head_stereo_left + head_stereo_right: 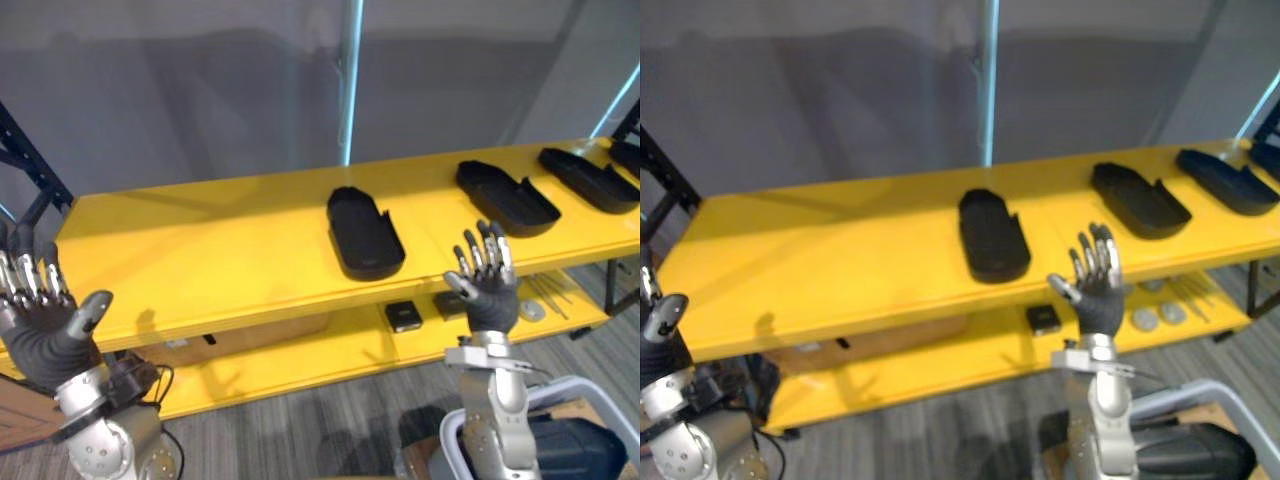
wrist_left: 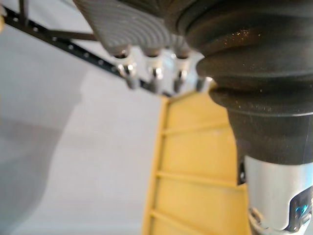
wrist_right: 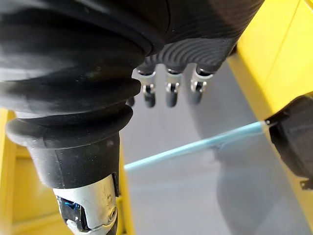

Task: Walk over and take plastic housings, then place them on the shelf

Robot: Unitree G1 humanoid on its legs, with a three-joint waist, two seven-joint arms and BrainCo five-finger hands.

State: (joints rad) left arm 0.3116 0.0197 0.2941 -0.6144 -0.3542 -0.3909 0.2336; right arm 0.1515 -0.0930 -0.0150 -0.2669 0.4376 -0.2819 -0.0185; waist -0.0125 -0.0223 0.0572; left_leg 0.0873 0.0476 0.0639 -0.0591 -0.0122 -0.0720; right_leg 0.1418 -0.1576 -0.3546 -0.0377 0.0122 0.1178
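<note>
**Both hands empty, housings lying on the top shelf**

Three black plastic housings rest open side up on the yellow shelf [image 1: 200, 260]: the nearest housing [image 1: 365, 232] at centre frame, a second housing [image 1: 507, 197] to its upper right, and a third housing [image 1: 588, 178] further right. A dark shape at the far right edge may be a fourth, but it is cut off.

The left hand [image 1: 45, 330] is raised at lower left, fingers straight and slightly spread, holding nothing. The right hand [image 1: 490, 290], lower right of centre, is also upright with loosely fanned fingers. It stands in front of the shelf's front edge, near the second housing.

The right hand seems best placed to grasp. It should probably rise clear of the edge, then close across the shell's narrow width, thumb on one long wall and fingers on the other, keeping it level.
</note>
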